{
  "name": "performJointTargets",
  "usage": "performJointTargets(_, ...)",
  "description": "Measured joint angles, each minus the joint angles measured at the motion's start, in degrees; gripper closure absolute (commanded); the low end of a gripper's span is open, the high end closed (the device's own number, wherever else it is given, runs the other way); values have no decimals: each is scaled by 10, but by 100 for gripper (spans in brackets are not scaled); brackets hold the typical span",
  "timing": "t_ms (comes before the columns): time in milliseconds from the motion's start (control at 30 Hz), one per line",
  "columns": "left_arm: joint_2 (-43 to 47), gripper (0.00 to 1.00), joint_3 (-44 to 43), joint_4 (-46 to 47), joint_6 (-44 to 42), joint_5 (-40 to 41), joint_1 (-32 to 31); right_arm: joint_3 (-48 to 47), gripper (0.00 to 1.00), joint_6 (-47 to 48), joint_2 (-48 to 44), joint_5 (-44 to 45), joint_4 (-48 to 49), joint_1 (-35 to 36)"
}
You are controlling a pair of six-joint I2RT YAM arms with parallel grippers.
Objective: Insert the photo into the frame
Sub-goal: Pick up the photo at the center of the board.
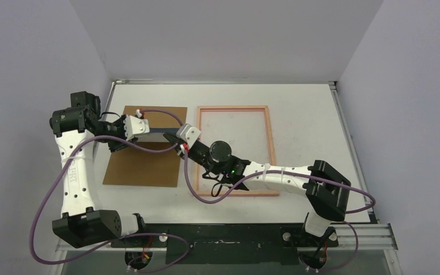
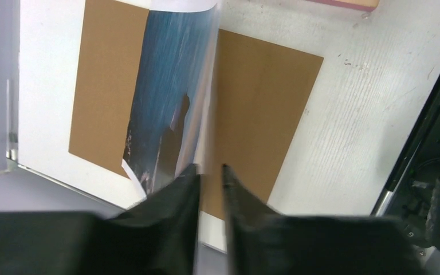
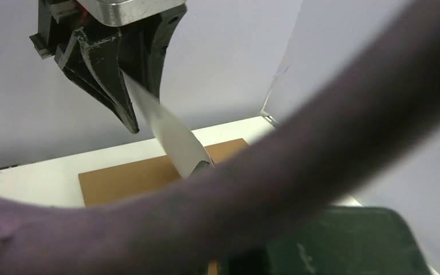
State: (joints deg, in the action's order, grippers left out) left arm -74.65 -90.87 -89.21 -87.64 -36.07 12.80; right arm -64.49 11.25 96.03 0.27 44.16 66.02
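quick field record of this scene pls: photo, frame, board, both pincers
photo: off the table, held on edge between the two pincers, above the board
frame: flat on the table, empty, right of the board
backing board: brown, flat on the table
left pincer: fingers narrowed around one photo edge
right pincer: shut on the opposite photo edge
step left: photo not yet in the frame

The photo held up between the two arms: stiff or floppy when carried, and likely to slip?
Probably floppy: the photo bows along its length in the left wrist view, held above the brown backing board. Likely light, since edge pinches from the left gripper and right gripper keep it aloft. Its glossy-looking face may slide between the jaws.
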Motion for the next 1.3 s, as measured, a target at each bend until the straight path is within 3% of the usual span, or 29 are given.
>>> performJointTargets(33, 0, 100, 0, 0, 0, -1, 0, 1, 95, -2, -2, 3, 3, 0)
performJointTargets(100, -2, 100, -3, -1, 1, -4, 0, 2, 92, -5, -2, 6, 8, -1)
performJointTargets(233, -5, 100, -22, -2, 4, -6, 0, 2, 76, -17, -3, 3, 16, -6)
performJointTargets(300, -5, 100, -31, -2, 4, -6, 0, 2, 62, -32, -3, -16, 18, -16)
performJointTargets(400, 5, 100, -33, 4, 1, -6, 0, 2, 34, -81, -4, -90, 14, -58)
performJointTargets(600, 43, 100, -34, 24, -11, -6, 0, 2, 4, -229, -8, -327, 39, -224)
performJointTargets(733, 52, 100, -59, 24, -16, -11, 0, 26, 1, -251, -26, -409, 49, -282)
performJointTargets(933, 67, 100, -74, 35, -15, -19, 0, -11, 0, -213, -10, -495, -20, -264)
performJointTargets(1300, 101, 100, -67, 49, -14, -34, 0, -37, 8, -148, 43, -501, -83, -214)
